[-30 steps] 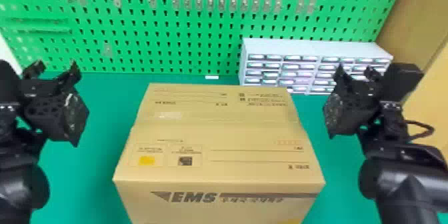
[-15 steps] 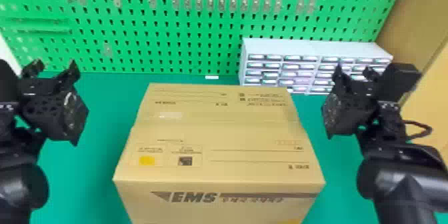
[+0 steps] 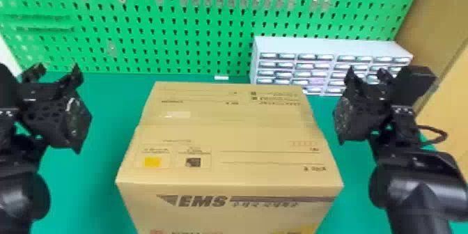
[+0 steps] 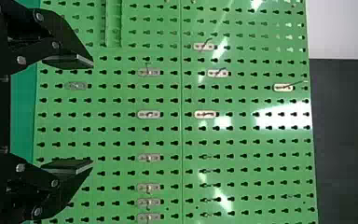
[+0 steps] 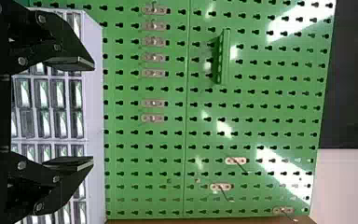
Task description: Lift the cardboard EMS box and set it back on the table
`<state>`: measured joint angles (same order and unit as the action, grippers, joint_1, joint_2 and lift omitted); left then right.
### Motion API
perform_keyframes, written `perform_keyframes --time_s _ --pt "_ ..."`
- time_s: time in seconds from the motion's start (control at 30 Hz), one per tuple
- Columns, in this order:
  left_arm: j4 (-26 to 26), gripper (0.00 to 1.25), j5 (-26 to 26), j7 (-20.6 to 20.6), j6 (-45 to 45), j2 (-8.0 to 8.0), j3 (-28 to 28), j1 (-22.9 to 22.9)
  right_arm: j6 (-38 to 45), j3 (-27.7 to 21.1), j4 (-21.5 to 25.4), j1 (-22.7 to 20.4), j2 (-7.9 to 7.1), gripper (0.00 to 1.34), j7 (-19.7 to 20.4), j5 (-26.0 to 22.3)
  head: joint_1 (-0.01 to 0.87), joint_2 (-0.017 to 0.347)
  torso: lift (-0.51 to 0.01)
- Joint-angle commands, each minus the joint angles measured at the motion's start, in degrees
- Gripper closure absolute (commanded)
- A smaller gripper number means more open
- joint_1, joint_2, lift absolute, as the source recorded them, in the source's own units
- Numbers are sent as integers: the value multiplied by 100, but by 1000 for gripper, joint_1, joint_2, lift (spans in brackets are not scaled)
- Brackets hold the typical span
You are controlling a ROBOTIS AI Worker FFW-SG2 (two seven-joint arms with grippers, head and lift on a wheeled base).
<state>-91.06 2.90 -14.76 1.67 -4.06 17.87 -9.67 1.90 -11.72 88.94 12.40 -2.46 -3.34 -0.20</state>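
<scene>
Slightly closer to the box now, the right gripper has edged inward, while the one cardboard EMS box shows no clear shift.

Two grippers flank it, one per side and neither touching: the left gripper near its left side, the right near its right. Each has two black fingers, spread wide apart with nothing between them.

The box sits upright and closed in the middle of the green table, its lower part cut off by the view's bottom edge. On its top are two printed squares, one yellow, one dark.

Behind stands one green pegboard with sixteen clips in the head view, fifteen high and one lower, plus one pale drawer cabinet at the right.
</scene>
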Motion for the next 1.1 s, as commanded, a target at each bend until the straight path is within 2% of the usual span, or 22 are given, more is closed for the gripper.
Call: perform_keyframes --time_s 0.0,1.07 --pt "0 492 0 0 0 2 -2 0 -14 3 0 0 9 536 0 29 678 -15 -27" --pt "0 492 44 0 0 2 6 0 -67 47 0 -18 26 536 0 99 678 -15 -90"
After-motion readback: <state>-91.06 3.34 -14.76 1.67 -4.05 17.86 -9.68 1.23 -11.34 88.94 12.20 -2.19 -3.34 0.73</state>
